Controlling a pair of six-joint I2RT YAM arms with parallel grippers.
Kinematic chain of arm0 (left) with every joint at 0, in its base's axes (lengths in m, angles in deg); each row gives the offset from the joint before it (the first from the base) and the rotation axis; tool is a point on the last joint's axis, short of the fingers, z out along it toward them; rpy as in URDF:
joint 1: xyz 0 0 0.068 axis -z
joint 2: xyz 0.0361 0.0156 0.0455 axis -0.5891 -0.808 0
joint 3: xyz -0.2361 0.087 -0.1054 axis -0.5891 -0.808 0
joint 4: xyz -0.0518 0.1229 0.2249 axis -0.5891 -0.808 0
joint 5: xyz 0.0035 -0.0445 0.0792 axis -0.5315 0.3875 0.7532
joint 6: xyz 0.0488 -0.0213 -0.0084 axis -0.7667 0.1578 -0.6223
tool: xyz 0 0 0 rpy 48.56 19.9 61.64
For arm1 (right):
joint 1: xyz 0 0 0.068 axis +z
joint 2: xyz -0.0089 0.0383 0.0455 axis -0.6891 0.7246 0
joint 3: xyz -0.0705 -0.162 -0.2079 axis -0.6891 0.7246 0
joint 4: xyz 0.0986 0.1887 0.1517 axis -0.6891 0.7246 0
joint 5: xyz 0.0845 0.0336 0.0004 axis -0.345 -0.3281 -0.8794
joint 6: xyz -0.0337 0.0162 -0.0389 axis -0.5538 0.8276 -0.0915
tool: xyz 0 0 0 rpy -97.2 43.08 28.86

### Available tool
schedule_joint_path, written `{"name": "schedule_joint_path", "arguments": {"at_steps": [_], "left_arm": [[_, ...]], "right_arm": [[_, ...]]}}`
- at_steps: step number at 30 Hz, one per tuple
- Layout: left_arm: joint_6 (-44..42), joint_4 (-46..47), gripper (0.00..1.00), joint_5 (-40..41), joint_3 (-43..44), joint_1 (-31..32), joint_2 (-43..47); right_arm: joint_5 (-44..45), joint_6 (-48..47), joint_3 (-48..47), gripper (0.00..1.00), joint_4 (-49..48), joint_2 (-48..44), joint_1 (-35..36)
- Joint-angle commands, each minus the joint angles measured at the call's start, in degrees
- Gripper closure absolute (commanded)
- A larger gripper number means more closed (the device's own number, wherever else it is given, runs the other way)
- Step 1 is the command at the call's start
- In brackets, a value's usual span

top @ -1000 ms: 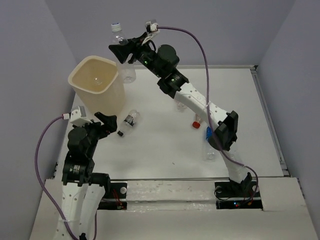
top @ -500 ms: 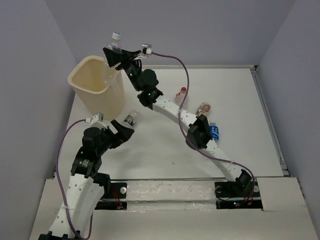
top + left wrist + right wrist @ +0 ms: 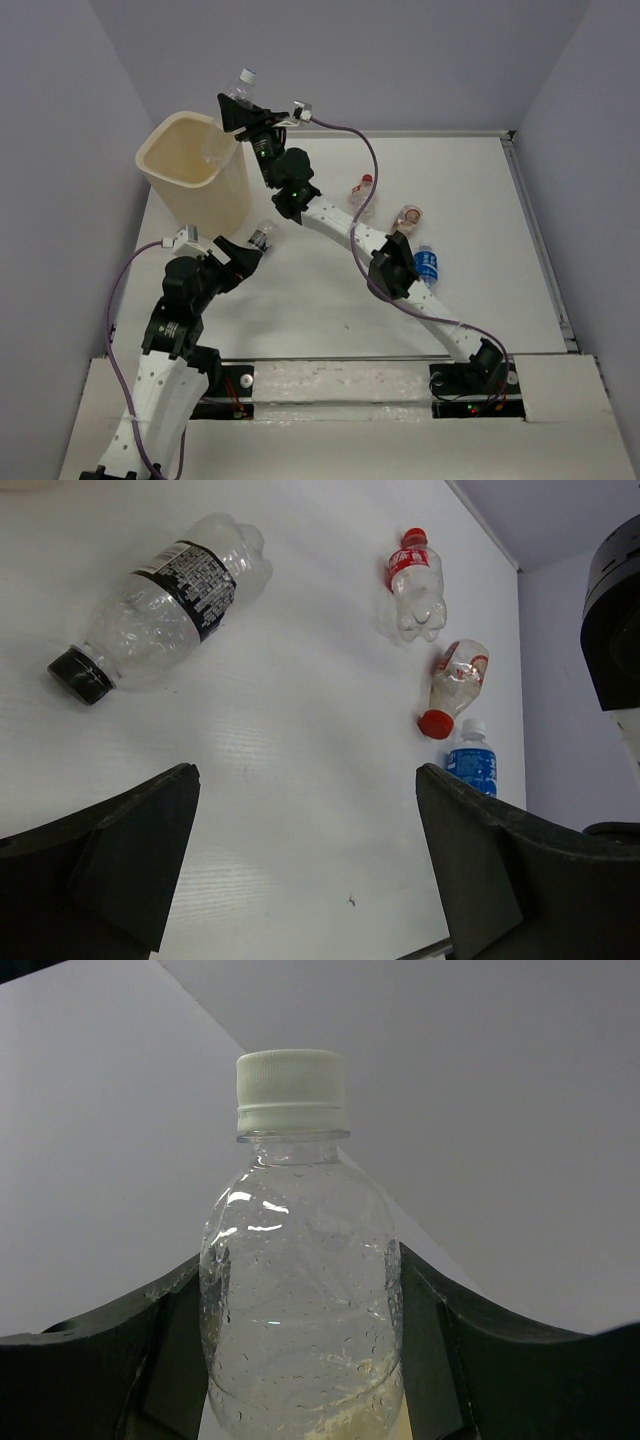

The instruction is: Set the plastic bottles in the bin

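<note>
Four bottles lie outside the bin (image 3: 152, 160). Nearest, the left gripper (image 3: 305, 775), fingers wide apart, has advanced on the black-capped bottle (image 3: 160, 605) beside the bin's near wall; its black label is unreadable. Right of the bin lie two red-capped bottles (image 3: 417, 580) (image 3: 455, 685) and a blue-labelled bottle (image 3: 475, 767), print illegible. Farthest, the right gripper (image 3: 236, 106), clamped on a white-capped bottle (image 3: 295, 1260), has swung to the bin's far rim, seemingly ready to drop it.

White table (image 3: 480, 220) w/ a thin metal rail (image 3: 541, 240) along its right edge. Pale grey-lilac walls on 3 sides: back wall (image 3: 420, 60), left wall (image 3: 50, 200), right wall (image 3: 600, 150). Light is even, shadows soft.
</note>
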Motion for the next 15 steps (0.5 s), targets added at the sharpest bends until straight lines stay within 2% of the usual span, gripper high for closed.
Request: {"name": "schedule_joint_path", "arguments": {"at_steps": [1, 6, 9, 15], "left_arm": [[-0.13, 3.67, 0.01, 1.71, -0.06, 0.48, -0.43], [0.22, 4.81, 0.01, 1.80, -0.76, 0.92, -0.78], [0.13, 5.17, 0.01, 3.28, -1.02, 1.01, -0.61], [0.92, 6.92, 0.01, 3.91, -1.90, 1.01, -1.13]], "right_arm": [[2.36, -2.66, -1.13, 0.77, 0.38, 1.89, 0.94], [4.74, -5.02, -1.13, 0.72, -0.06, 2.33, 1.47], [4.48, -7.31, -1.13, 0.61, -0.32, 3.39, 2.08], [2.37, -12.06, 0.28, 0.59, -0.67, 4.62, 2.61]]}}
